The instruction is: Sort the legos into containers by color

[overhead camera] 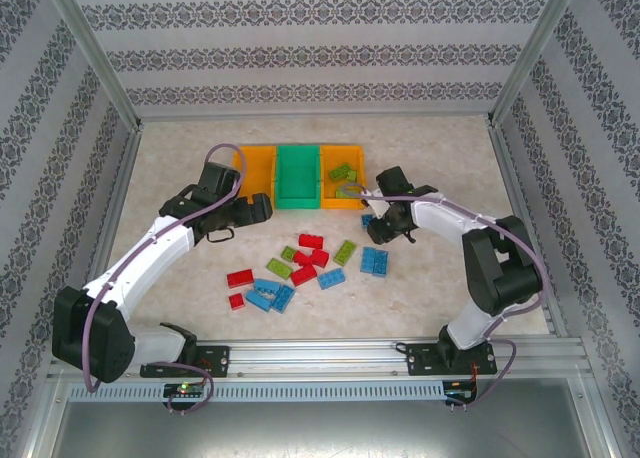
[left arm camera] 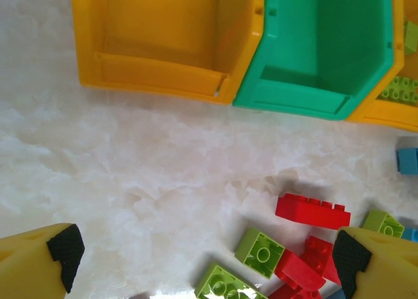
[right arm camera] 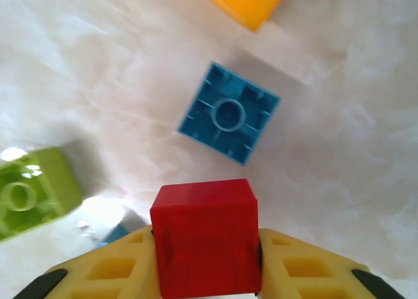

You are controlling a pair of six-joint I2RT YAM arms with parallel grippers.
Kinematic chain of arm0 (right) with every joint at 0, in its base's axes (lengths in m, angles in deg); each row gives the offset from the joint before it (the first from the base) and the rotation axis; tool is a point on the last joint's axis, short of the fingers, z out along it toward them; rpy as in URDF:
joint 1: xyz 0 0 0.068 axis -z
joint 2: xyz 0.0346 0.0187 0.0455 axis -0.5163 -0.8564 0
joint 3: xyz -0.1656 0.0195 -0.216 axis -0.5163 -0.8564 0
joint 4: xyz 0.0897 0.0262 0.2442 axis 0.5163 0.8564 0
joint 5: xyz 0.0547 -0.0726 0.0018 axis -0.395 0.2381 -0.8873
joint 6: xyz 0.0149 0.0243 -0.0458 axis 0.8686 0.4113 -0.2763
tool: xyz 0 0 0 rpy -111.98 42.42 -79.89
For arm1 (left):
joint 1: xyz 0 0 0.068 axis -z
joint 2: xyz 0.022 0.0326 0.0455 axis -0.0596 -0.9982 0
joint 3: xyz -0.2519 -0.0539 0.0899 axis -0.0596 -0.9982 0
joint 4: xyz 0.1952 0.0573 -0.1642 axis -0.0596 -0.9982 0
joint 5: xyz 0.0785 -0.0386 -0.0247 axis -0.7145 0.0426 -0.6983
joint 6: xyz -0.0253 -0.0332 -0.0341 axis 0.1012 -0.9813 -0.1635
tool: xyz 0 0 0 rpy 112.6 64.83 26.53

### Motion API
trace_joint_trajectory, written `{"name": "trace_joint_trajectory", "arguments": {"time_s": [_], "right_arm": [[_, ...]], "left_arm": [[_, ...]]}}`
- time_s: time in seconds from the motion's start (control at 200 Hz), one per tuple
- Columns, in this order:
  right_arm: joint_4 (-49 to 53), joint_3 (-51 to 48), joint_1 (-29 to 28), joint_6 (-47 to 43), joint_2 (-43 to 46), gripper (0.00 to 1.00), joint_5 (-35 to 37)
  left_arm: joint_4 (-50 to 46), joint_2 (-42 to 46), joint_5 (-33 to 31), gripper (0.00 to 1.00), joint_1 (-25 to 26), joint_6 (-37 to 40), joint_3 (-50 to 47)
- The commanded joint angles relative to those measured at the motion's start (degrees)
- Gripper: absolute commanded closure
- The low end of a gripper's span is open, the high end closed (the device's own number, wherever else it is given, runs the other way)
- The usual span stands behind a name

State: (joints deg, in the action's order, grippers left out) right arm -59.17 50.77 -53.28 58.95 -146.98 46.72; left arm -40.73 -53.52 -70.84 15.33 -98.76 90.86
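Right gripper [right arm camera: 208,273] is clamped on one smooth red brick [right arm camera: 206,237], just over the marbled table [right arm camera: 339,149], near a blue brick [right arm camera: 228,113] flipped hollow-side up. Left gripper [left arm camera: 209,254] gapes wide by the loose bricks [left arm camera: 260,252]. Three glossy bins [overhead camera: 298,203]: two orange, one green.

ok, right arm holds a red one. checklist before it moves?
1. Grip: red brick clamped in right gripper: ok.
2. Brick lifted off the table: cannot tell.
3. The left gripper open, holding nothing: ok.
4. Room for red: left orange bin and green bin both empty: ok.
5. The right orange bin holds green bricks, so no red there: ok.
6. Way to the left orange bin: probably not ok, left arm sits in front of it.
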Motion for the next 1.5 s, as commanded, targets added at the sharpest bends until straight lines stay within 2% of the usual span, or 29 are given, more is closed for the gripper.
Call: {"name": "trace_joint_trajectory", "arguments": {"time_s": [0.0,0.185,0.455,0.704,0.954,1.029,1.269,1.354,1.494], "right_arm": [[0.5,1.2,-3.4,2.4,2.0,0.67,-5.6],[-1.1,7.8,-9.4,6.2,-2.4,0.68,-8.7],[-3.5,23.2,-12.1,16.7,-15.3,0.69,-15.1],[-5.7,32.5,-11.3,28.2,-22.6,0.70,-11.3],[-2.8,39.3,-11.1,33.4,-27.5,0.65,-3.4],[-2.7,39.8,-10.9,34.4,-28.0,0.61,-1.9],[-1.6,41.2,-10.2,34.9,-29.3,0.58,0.1],[-1.3,40.9,-9.9,34.7,-29.3,0.54,-0.2],[-1.3,40.5,-9.9,34.5,-29.2,0.50,0.1]], "left_arm": [[-0.5,0.4,0.4,0.01,-0.8,2.0,-1.1],[-0.5,0.1,-0.4,0.01,-0.7,2.6,-2.0],[-0.4,0.0,-0.6,0.01,-0.8,3.3,-3.4],[-0.7,-0.3,-3.2,0.01,-0.8,4.8,-5.2],[-2.6,-0.4,-6.1,0.01,-0.7,5.0,-6.5],[-3.3,-0.5,-6.3,0.01,-0.7,4.6,-6.8],[-3.2,-1.2,-3.3,0.00,-0.7,3.9,-10.2],[-3.2,-1.2,-2.5,0.00,-0.7,4.1,-10.8],[-5.7,-1.5,-3.8,0.00,-0.7,1.7,-10.9]]}}
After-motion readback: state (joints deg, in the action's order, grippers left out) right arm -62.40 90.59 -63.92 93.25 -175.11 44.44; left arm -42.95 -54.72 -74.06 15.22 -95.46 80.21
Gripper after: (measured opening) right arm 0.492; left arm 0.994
